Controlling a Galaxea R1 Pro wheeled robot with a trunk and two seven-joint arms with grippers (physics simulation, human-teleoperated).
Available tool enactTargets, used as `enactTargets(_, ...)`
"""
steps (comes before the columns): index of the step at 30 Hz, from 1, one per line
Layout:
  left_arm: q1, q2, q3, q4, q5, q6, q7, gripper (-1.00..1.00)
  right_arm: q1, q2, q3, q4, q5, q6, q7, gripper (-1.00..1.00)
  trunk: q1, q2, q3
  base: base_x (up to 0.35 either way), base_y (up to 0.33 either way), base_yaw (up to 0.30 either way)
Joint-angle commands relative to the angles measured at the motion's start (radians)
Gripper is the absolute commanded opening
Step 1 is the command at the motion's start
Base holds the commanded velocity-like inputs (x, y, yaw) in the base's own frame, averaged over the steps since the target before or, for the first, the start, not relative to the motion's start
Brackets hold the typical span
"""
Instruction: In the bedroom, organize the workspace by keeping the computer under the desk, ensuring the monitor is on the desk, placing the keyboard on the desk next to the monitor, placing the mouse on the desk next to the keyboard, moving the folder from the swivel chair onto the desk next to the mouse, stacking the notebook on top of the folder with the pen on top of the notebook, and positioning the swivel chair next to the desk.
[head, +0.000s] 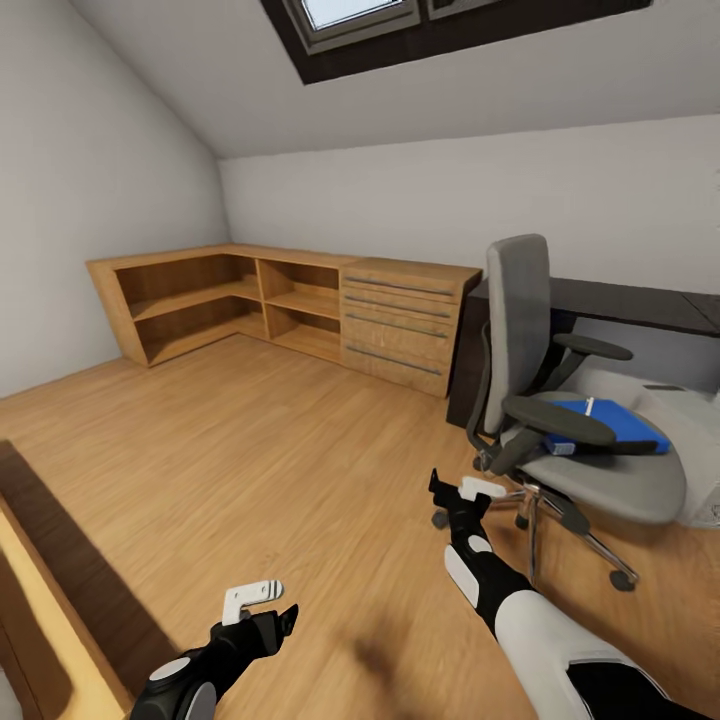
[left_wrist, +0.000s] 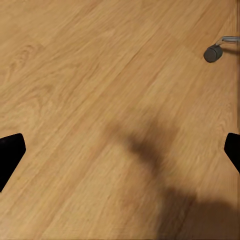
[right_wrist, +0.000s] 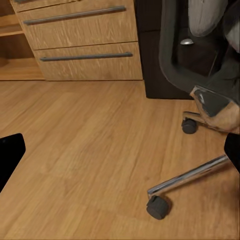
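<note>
The swivel chair (head: 560, 420) stands at the right of the head view, grey with black armrests, its back toward the left. On its seat lies the blue folder (head: 615, 420) with the thin white pen (head: 590, 406) on top. Behind the chair runs the black desk (head: 620, 300). My right gripper (head: 438, 488) hovers open left of the chair's chrome base (right_wrist: 185, 177). My left gripper (head: 288, 613) hangs open over bare floor. Both wrist views show black fingertips (left_wrist: 10, 155) (right_wrist: 10, 155) far apart with nothing between. Monitor, keyboard, mouse and notebook are out of view.
A wooden drawer chest (head: 405, 325) and an open corner shelf (head: 200, 295) line the far wall. A wooden furniture edge (head: 40, 620) sits at my lower left. A pale grey body (head: 690, 420) shows behind the chair seat. Wood plank floor (head: 250, 450) spreads ahead. A caster (left_wrist: 212, 52) rests nearby.
</note>
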Motion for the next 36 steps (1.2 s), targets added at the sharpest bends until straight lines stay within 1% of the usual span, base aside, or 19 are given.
enactTargets(1, 0.000, 0.000, 0.000, -0.002, 0.010, 0.004, 0.008, 1.00, -0.001, 0.000, -0.001, 0.001, -0.007, -0.008, 0.002, 1.00, 0.000, 0.000, 0.000, 0.000, 0.000, -0.179)
enactTargets(17, -0.001, 0.000, -0.002, -0.002, 0.009, 0.004, 0.008, 1.00, 0.000, 0.000, -0.001, 0.001, -0.006, -0.016, 0.001, 1.00, 0.000, 0.000, 0.016, 0.000, 0.000, -0.207)
enactTargets(31, 0.000, 0.000, -0.002, -0.002, 0.009, 0.004, 0.008, 1.00, 0.000, -0.001, -0.001, 0.001, -0.007, -0.016, 0.000, 1.00, 0.000, 0.000, 0.018, 0.000, 0.000, -0.026)
enactTargets(36, -0.001, 0.000, -0.002, -0.002, 0.010, 0.004, 0.008, 1.00, 0.000, -0.005, 0.002, -0.001, -0.004, -0.018, -0.008, 1.00, 0.000, 0.000, 0.018, 0.000, 0.000, -0.001)
